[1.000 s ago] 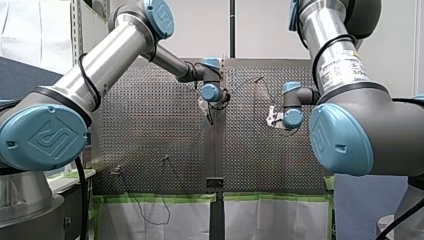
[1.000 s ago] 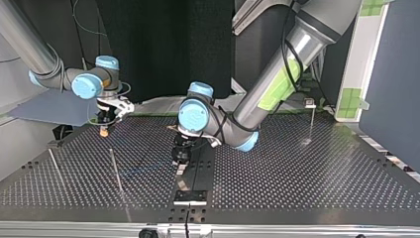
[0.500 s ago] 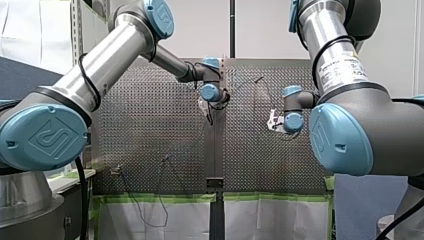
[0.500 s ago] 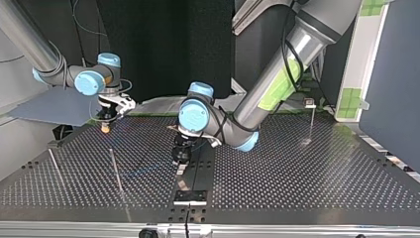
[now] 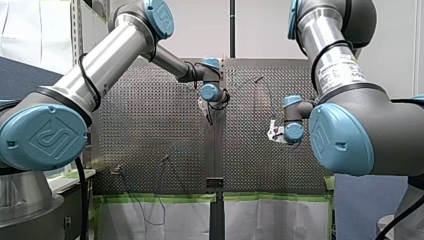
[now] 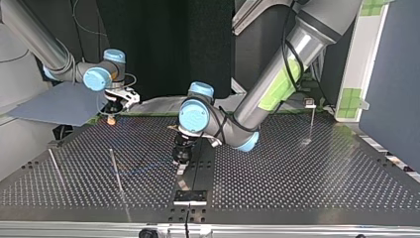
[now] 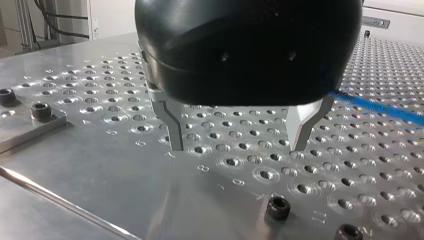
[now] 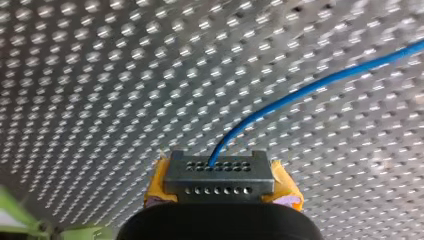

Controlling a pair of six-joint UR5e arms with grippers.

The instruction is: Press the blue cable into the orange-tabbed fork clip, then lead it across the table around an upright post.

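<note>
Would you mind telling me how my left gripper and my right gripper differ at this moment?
My left gripper is open, nothing between its bare metal fingers; my right gripper is shut on a grey block that the blue cable runs into. The left shows no pads, the right yellow pads. In the top view the left hangs near the middle of the perforated table, the right near its far left corner. Both point down at it.
</note>
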